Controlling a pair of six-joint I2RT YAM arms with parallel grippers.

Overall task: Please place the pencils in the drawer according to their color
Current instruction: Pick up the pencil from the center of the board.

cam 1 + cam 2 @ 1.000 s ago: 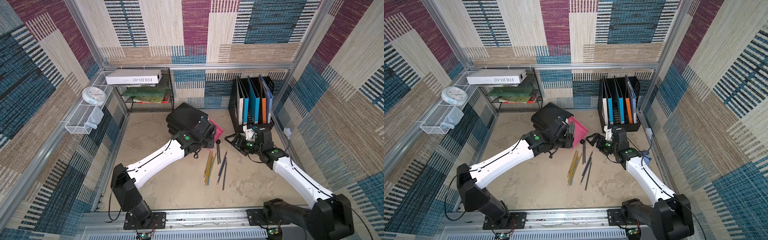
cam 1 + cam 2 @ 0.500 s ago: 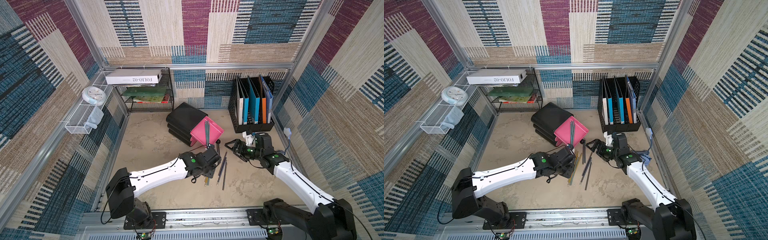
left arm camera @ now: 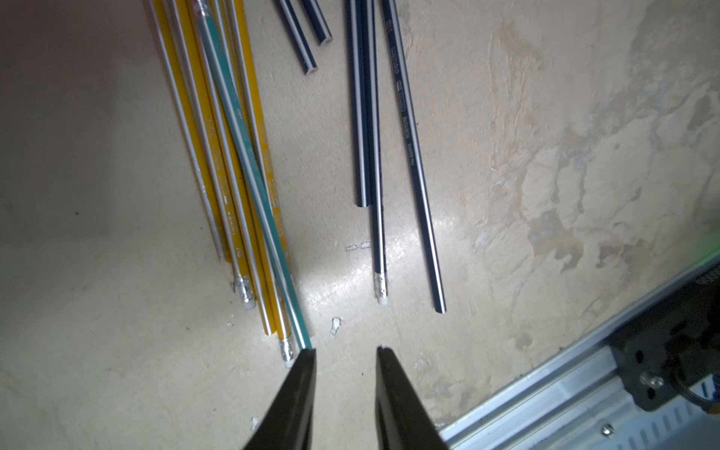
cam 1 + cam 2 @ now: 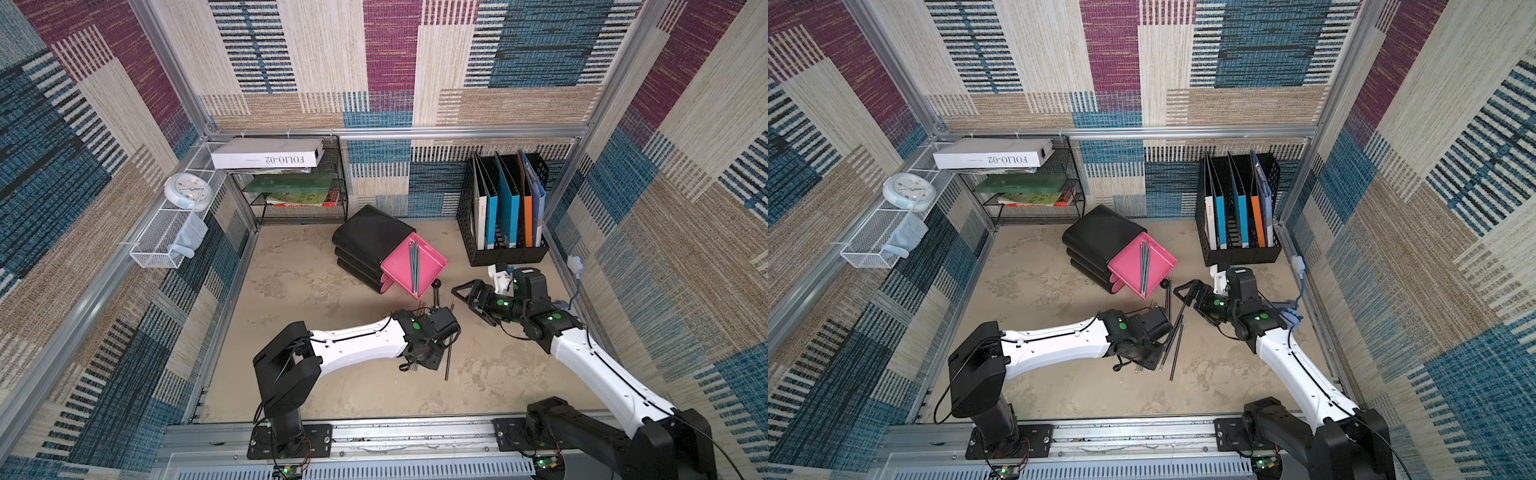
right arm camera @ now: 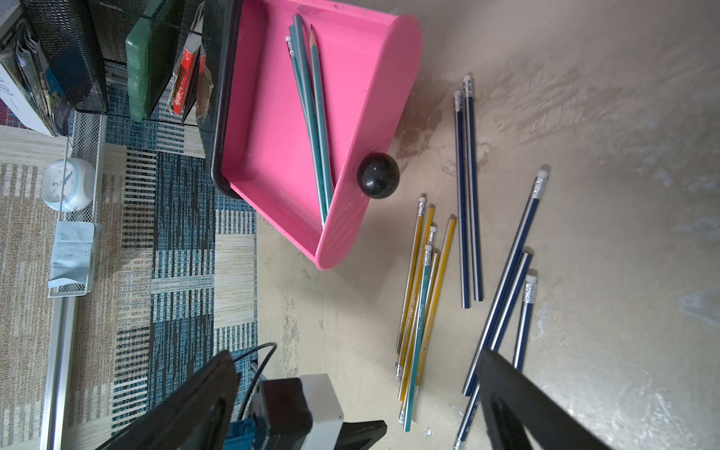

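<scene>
The pink drawer (image 4: 432, 266) stands pulled out of a black drawer unit (image 4: 370, 237), and a few teal pencils (image 5: 311, 117) lie in it. On the floor in front of it lie yellow pencils (image 3: 230, 175) in a bundle with one teal pencil (image 3: 249, 167) on top. Navy pencils (image 3: 413, 156) are spread beside them. My left gripper (image 3: 346, 350) hovers over the near ends of the pencils, open a little. Nothing is between its fingers, and one fingertip (image 3: 307, 352) sits at the teal pencil's end. My right gripper (image 4: 461, 298) stands wide open and empty beside the navy pencils.
A black file rack (image 4: 505, 216) with folders stands at the back right. At the back left is a wire shelf (image 4: 299, 195) with books. A clock (image 4: 187, 195) and a white mesh basket (image 4: 162, 245) hang on the left wall. A metal rail (image 4: 374, 432) runs along the front edge.
My left arm has swung from the drawer down to the pencils on the floor, and its jaws have narrowed. The right arm has barely moved.
</scene>
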